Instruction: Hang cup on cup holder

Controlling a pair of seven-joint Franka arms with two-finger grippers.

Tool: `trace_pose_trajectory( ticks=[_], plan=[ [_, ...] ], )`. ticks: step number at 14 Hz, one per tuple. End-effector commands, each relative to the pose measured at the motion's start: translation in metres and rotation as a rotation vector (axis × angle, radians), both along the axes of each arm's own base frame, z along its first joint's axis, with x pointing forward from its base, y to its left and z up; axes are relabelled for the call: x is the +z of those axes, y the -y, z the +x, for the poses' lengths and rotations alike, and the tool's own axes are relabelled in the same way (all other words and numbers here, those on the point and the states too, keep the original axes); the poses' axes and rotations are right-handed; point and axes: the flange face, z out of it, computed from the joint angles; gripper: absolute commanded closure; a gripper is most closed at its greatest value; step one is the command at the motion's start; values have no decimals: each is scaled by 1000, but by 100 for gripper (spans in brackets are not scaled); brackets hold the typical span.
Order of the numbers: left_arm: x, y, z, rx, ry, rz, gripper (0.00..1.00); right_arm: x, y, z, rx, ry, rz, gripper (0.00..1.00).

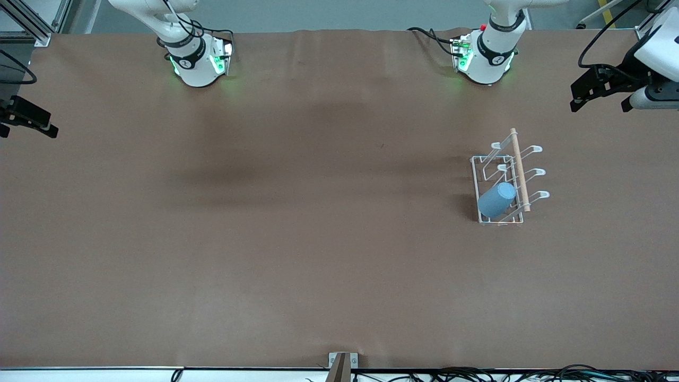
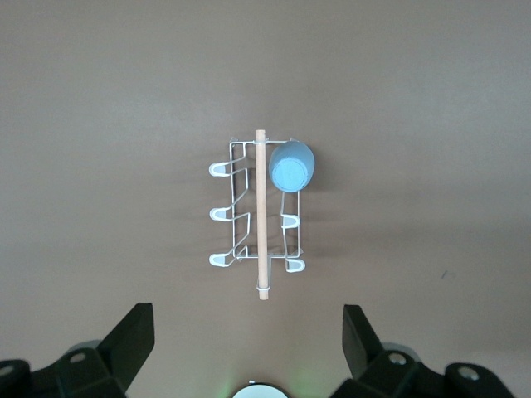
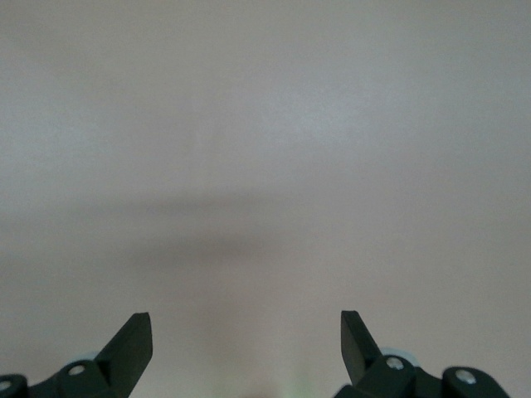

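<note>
The light blue cup (image 1: 496, 199) sits upside down over a prong of the white wire cup holder (image 1: 490, 159). That prong is the one nearest the front camera, on the side toward the right arm's end. The wooden dowel (image 1: 519, 168) lies along the holder's top. In the left wrist view, the cup (image 2: 291, 166) and holder (image 2: 241, 211) lie well below my open, empty left gripper (image 2: 249, 336). That gripper (image 1: 599, 98) hangs high over the left arm's end of the table. My right gripper (image 1: 29, 127) is open and empty over the right arm's end; its wrist view (image 3: 246, 336) shows only bare table.
The brown table (image 1: 297, 223) stretches between the two arm bases (image 1: 199, 61) (image 1: 485, 55). A small metal bracket (image 1: 342, 363) sits at the table edge nearest the front camera, with cables beside it.
</note>
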Motion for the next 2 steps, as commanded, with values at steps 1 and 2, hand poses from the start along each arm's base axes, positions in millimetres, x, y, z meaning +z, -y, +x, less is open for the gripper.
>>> trace_pose_trajectory(
  ticks=[1, 2],
  plan=[
    [8, 1, -1, -10, 18, -9, 0, -2, 0, -1, -10, 3, -17, 0],
    [8, -1, -1, -10, 17, -11, 0, -1, 0, -1, -10, 5, -17, 0]
  ],
)
